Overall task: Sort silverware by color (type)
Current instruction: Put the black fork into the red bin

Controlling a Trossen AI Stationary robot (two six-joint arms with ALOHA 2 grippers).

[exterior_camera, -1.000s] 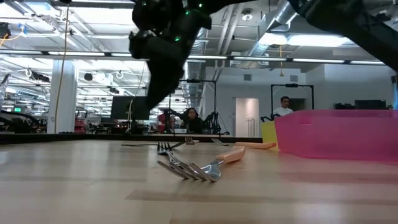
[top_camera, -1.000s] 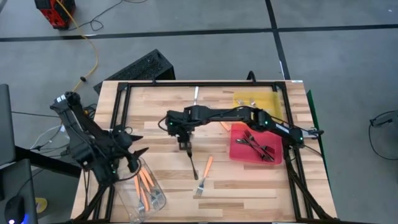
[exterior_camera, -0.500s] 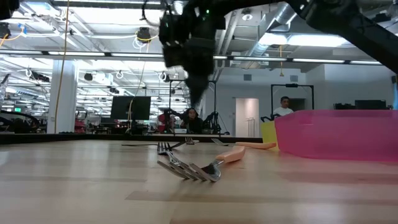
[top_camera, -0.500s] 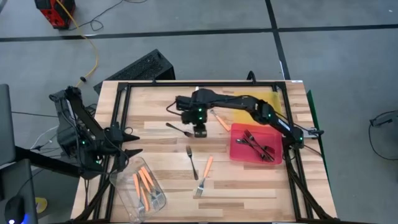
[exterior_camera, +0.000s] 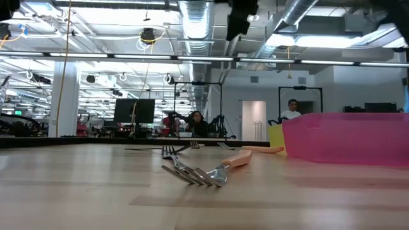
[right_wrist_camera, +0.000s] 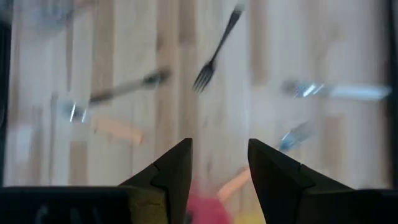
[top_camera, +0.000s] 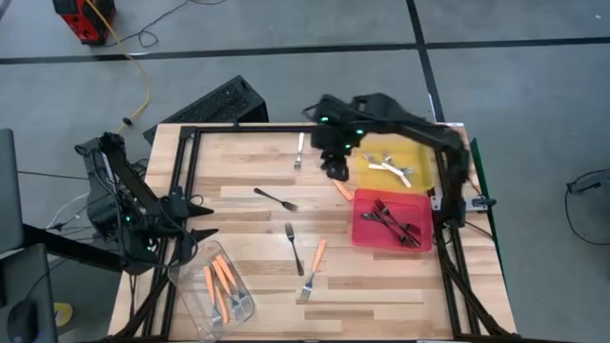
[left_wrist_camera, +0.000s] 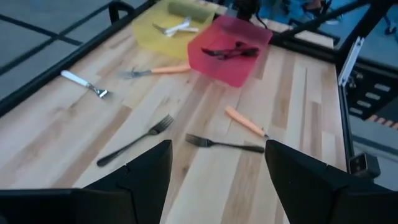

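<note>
Across the wooden table the forks lie scattered. Two dark forks rest near the middle, one orange-handled fork sits toward the near edge, another orange-handled fork lies just beside the red tray, and a white-handled fork rests by the far rail. The red tray holds dark forks, the yellow tray holds white ones, and the clear plastic tub on the left holds orange ones.

The right gripper hangs above the table near the yellow tray, fingers apart and empty. The left gripper waits over the left edge by the tub, its fingers also spread with nothing between them.

These forks look light, stiff and slim, and they lie flat, so I judge they will skid on the wood unless pinched squarely across the handle, around mid-length.

The overhead view lays out the sorting. The left wrist view adds the tangle of dark forks in the red tray. The table-level view shows the near orange fork resting on its curved tines, handle slightly raised, which the overhead view cannot tell.
</note>
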